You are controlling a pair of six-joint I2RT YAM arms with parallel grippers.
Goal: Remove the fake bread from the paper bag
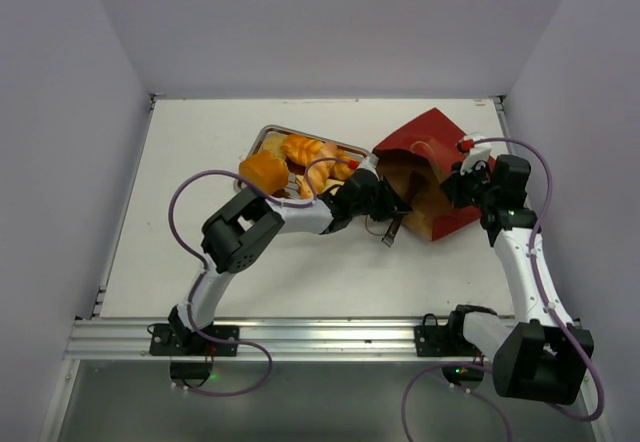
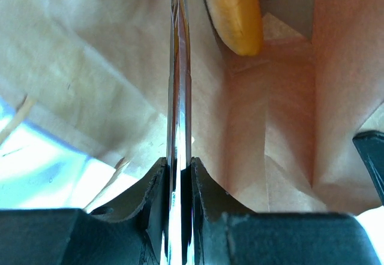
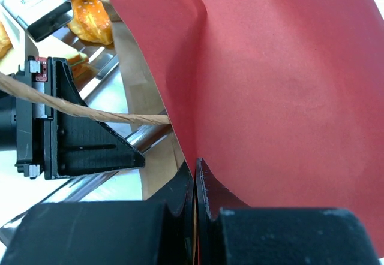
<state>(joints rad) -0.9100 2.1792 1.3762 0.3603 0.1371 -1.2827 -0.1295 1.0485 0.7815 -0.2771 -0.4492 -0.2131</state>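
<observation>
bread first, from above: fake bread (image 1: pixel 305 152) heaped in one metal tray (image 1: pixel 262 134), perhaps four pieces, since they overlap. one red paper bag (image 1: pixel 432 147) lies on its side just beside it, left gripper (image 1: pixel 395 210) at its mouth, right gripper (image 1: pixel 455 184) on its right wall. left wrist: jaws pinched on shiny metal tongs seen edge-on, one orange piece (image 2: pixel 235 13) deep inside the bag, ahead and right of them. right wrist: jaws clamped on the red wall.
</observation>
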